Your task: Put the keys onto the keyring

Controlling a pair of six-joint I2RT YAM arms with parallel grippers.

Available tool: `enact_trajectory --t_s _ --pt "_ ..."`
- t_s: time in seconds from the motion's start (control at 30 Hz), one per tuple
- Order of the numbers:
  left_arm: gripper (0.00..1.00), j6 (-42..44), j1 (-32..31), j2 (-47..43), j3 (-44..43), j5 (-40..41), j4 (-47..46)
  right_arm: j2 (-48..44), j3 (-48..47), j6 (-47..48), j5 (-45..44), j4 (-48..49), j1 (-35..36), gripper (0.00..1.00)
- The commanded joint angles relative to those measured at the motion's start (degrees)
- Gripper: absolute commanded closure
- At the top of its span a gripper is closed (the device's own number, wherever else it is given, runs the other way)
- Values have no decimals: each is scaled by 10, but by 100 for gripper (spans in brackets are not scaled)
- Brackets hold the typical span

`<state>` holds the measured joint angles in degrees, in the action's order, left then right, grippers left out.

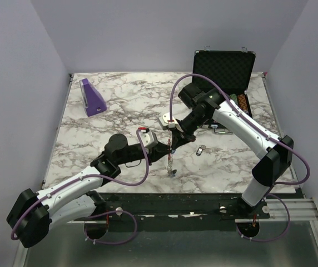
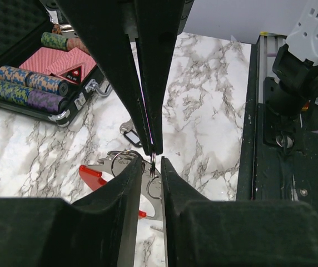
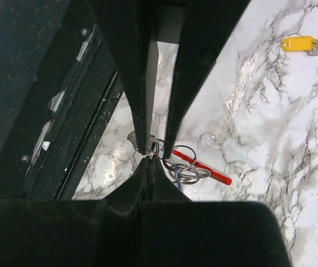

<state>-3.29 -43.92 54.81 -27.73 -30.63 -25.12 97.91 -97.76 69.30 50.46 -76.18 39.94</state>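
Red-clipped keyring [image 3: 202,167] held over the tabletop [image 1: 120,111] by the clamped right claw [image 3: 149,157], left claw [image 2: 152,162] narrowly apart, possibly gripping; yellow key [image 3: 299,43] lies loose, unthreaded.

Glossy marble-patterned table [image 1: 125,105], shiny metal keyring [image 3: 184,167] with smooth red plastic clip [image 3: 214,173], matt black left tool [image 2: 152,163]
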Motion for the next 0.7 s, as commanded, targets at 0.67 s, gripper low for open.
enact_trajectory --t_s 0.67 --pt "100 -27 -6 -78 83 37 -108 -23 31 -144 75 70 -2 65"
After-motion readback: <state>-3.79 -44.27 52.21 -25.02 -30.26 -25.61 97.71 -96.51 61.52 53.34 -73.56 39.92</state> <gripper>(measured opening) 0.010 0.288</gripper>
